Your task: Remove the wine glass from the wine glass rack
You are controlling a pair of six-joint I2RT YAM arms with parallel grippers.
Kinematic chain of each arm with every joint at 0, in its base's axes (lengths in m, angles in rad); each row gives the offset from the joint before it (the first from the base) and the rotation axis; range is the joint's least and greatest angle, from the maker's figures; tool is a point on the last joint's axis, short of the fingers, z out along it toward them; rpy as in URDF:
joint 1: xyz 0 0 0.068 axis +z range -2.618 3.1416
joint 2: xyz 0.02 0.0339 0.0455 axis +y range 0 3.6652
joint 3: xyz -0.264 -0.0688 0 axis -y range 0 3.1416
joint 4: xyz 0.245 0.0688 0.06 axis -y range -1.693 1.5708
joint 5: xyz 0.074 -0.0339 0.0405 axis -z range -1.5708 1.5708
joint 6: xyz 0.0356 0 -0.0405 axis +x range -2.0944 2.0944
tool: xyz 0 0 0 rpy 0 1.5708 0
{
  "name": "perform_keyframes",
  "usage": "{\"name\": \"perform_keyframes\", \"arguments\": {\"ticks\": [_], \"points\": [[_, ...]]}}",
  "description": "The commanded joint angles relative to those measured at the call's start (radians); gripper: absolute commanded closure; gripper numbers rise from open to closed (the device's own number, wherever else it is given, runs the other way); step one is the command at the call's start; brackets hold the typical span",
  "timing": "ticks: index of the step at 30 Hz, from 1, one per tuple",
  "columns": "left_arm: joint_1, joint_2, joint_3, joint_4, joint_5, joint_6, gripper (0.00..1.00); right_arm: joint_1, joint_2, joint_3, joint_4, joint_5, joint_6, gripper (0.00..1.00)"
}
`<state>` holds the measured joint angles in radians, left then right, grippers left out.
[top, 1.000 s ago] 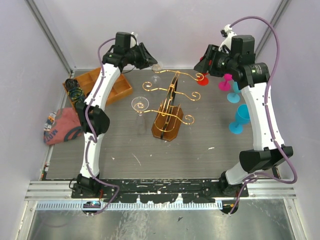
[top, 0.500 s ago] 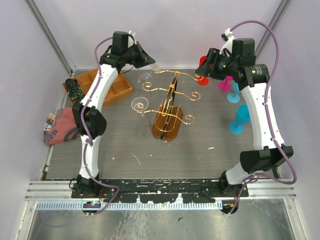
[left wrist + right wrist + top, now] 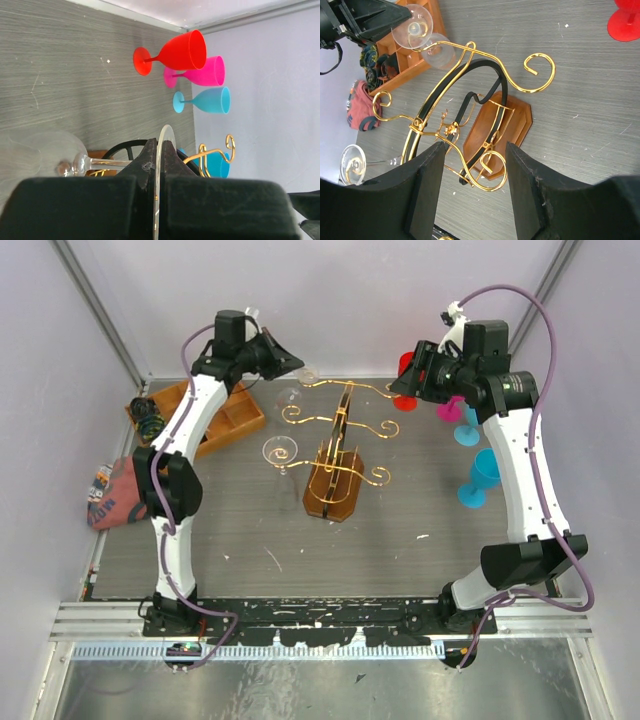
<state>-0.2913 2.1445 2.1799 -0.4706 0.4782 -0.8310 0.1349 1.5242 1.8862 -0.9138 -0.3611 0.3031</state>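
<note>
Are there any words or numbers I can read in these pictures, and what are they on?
No text can be read.
The red pouch at the left has some printing, too small and blurred to read.
The rack and the red cup show no writing.

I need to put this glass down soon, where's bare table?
Most open: the wide strip of table between the rack and the arm mounts. Also the gap between rack and the near blue cup. Crowded at the back: wooden tray left, coloured cups right.
</note>
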Motion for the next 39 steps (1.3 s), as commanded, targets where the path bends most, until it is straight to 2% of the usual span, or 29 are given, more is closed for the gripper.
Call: {"name": "perform_keyframes", "arguments": {"ticks": [1,7,14,18,23,28,32,39], "points": [[0.030,-0.055,-0.100,0.148,0.089,-0.081,1.00,-0.007,-0.048,0.002,0.024,-0.012,-0.020,0.43],[0.050,-0.115,-0.243,0.341,0.130,-0.152,1.00,-0.008,-0.048,-0.002,0.021,-0.010,-0.026,0.43],[0.064,-0.177,-0.315,0.400,0.130,-0.179,1.00,-0.008,-0.046,-0.010,0.023,-0.013,-0.025,0.43],[0.071,-0.168,-0.303,0.379,0.146,-0.181,1.00,-0.008,-0.047,-0.013,0.025,-0.017,-0.025,0.43],[0.083,-0.190,-0.386,0.496,0.173,-0.252,1.00,-0.009,-0.052,-0.014,0.024,-0.013,-0.028,0.43],[0.083,-0.205,-0.410,0.493,0.193,-0.253,1.00,-0.010,-0.052,-0.016,0.025,-0.012,-0.027,0.43],[0.082,-0.206,-0.440,0.576,0.217,-0.311,1.00,-0.009,-0.050,-0.015,0.025,-0.010,-0.027,0.43],[0.047,-0.170,-0.388,0.660,0.264,-0.394,1.00,-0.010,-0.045,-0.013,0.024,-0.008,-0.024,0.43]]}}
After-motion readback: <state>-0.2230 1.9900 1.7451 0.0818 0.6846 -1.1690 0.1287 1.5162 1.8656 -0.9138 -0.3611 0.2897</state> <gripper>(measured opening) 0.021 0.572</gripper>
